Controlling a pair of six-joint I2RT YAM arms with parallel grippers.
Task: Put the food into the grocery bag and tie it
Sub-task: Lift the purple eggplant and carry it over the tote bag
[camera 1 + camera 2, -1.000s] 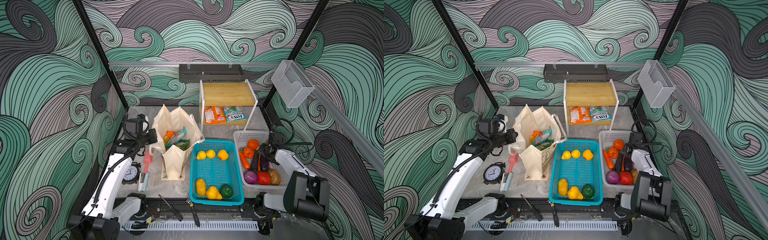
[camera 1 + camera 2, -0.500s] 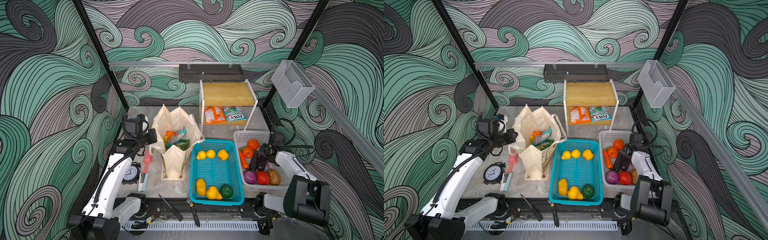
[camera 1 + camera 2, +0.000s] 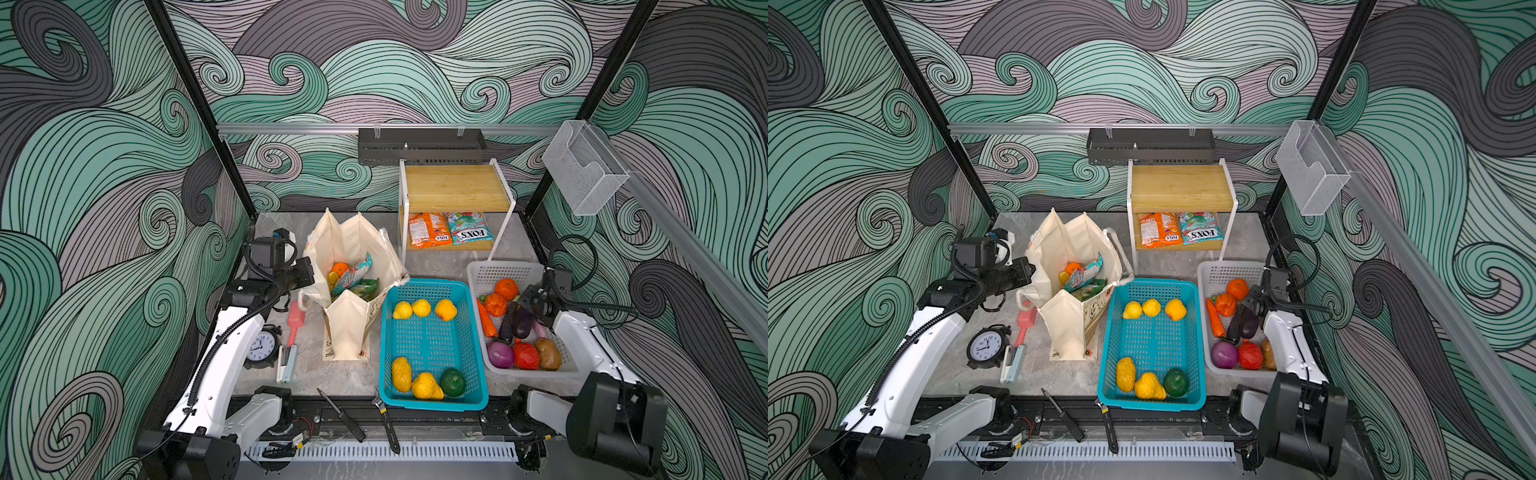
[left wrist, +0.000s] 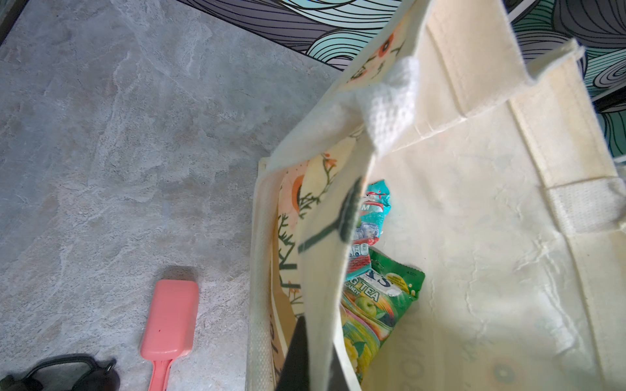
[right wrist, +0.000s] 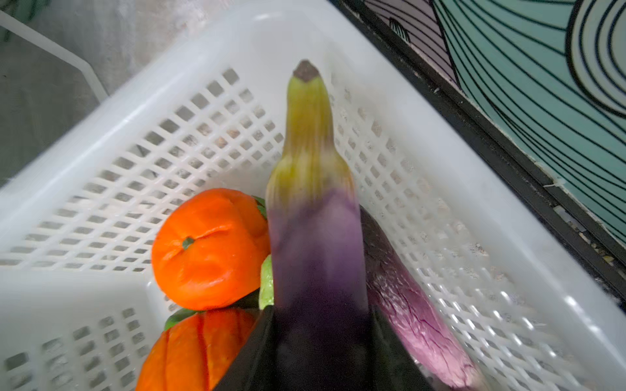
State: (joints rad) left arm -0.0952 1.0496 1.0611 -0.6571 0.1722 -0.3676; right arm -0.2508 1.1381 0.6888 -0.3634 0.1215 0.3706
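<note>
The cream grocery bag (image 3: 353, 245) (image 3: 1073, 245) stands open at the back left in both top views. An orange (image 3: 340, 268), a teal-red packet (image 3: 354, 274) and a green packet (image 4: 379, 304) lie inside it. My left gripper (image 4: 313, 359) (image 3: 305, 271) is shut on the bag's left wall, one finger on each side of the cloth. My right gripper (image 5: 321, 355) (image 3: 527, 306) is inside the white basket (image 3: 505, 266), shut on a dark purple eggplant (image 5: 315, 237) (image 3: 523, 322). Its yellow-green stem points away from the wrist camera.
Beside the held eggplant lie a paler eggplant (image 5: 406, 304), an orange (image 5: 206, 247), a carrot (image 3: 485, 320) and other vegetables. The teal basket (image 3: 432, 284) holds yellow fruit and a green pepper. Two packets lie under the shelf (image 3: 453, 187). A clock (image 3: 259, 347) and pink brush (image 3: 295, 322) sit left.
The right gripper's jaws have closed in on the eggplant in the white basket, and the right arm has shifted slightly. The left arm and the bag have not moved.
</note>
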